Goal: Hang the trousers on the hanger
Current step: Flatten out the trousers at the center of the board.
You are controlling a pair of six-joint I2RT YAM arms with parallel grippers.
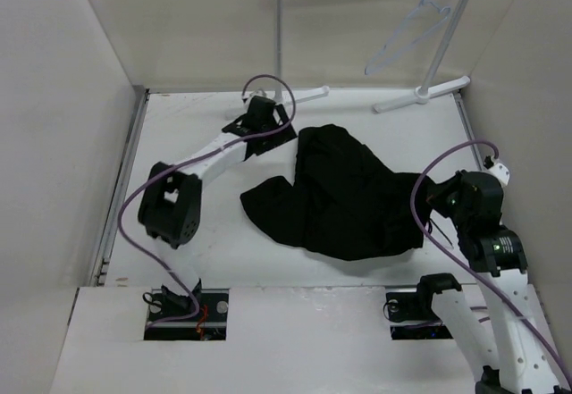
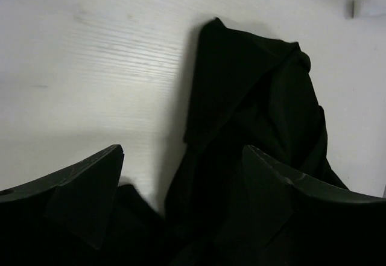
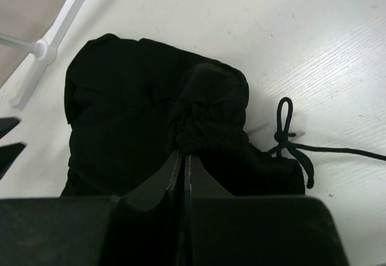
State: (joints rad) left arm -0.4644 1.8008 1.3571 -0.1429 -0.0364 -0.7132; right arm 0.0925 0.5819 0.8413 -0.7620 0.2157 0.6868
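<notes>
White table (image 1: 214,242) surface, enclosed by plain pale walls (image 1: 63,99) on the left, right and far sides.

**Rack.** A white rack (image 1: 279,28) stands at the far edge of the table. Its feet rest on the table and its rail runs across the top of the overhead view.

**Hanger.** The hanger (image 1: 407,32) hangs by its hook from the rail near the right pole. Its frame is tilted, with the lower left corner lowest. It is well apart from the garment and from both hands.

**Trousers.** The trousers (image 1: 344,193) are black and lie crumpled on the table right of centre. One lobe of cloth extends to the left. A black drawstring (image 3: 289,139), knotted, lies on the bare table just beside the cloth.

**Left hand.** The left hand (image 1: 262,137) is at the far left edge of the garment, at the end of an arm stretched out from its base. The jaws stand wide apart. In the left wrist view the two dark fingers (image 2: 90,187) frame a raised fold of the cloth and a strip of bare table. Nothing is gripped between them.

**Right hand.** The right hand (image 3: 183,160) is at the right edge of the garment. The jaws are closed flat against each other. A bunched gather of the black cloth is pinched at the tips, close to the drawstring end.

**Cabling.** A purple cable (image 1: 134,206) loops along each arm.
</notes>
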